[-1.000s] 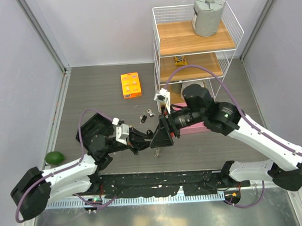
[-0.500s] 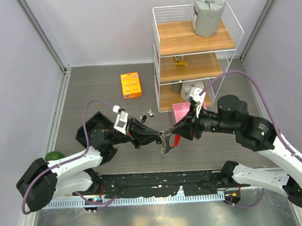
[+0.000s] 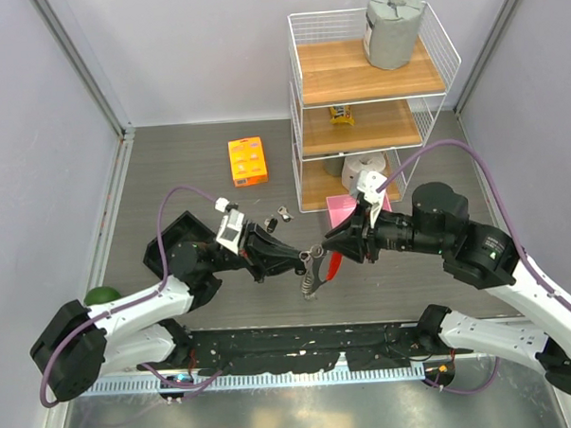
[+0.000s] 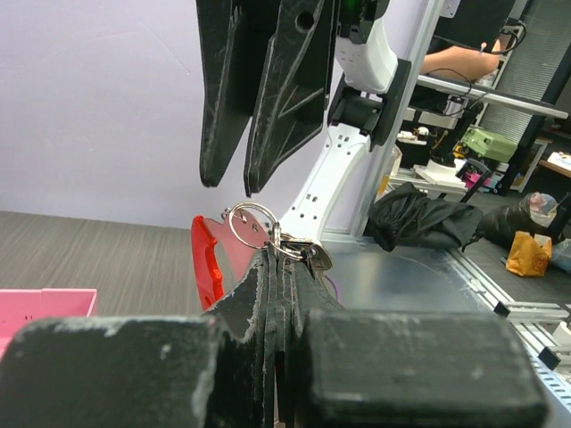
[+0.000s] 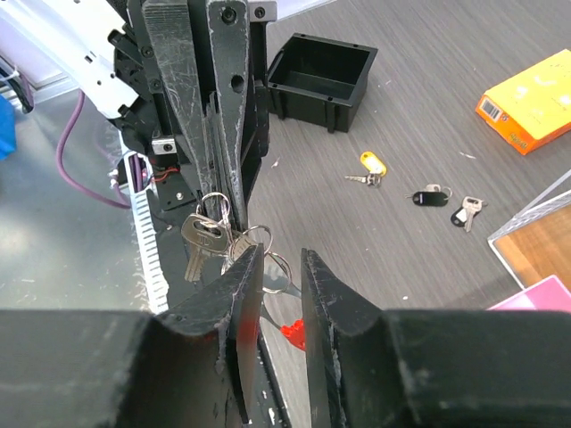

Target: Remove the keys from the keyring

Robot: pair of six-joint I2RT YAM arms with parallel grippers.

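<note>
My left gripper is shut on the keyring and holds it above the table, with its silvery ring sticking out past the fingertips. Two or three silvery keys hang from the ring, also visible in the top view. The red strap fob hangs beside it. My right gripper faces the left one tip to tip, jaws a little apart, with one ring loop just in front of the gap. In the left wrist view the right gripper hangs just above the ring.
Three loose keys lie on the table: a yellow-tagged key, a black-headed key and another, together in the right wrist view. A black bin, an orange box, a wire shelf rack, a pink item and a green fruit stand around.
The right arm has swung back to the right and its gripper now points left at the ring. The left gripper has risen slightly towards the centre, still holding the keyring.
</note>
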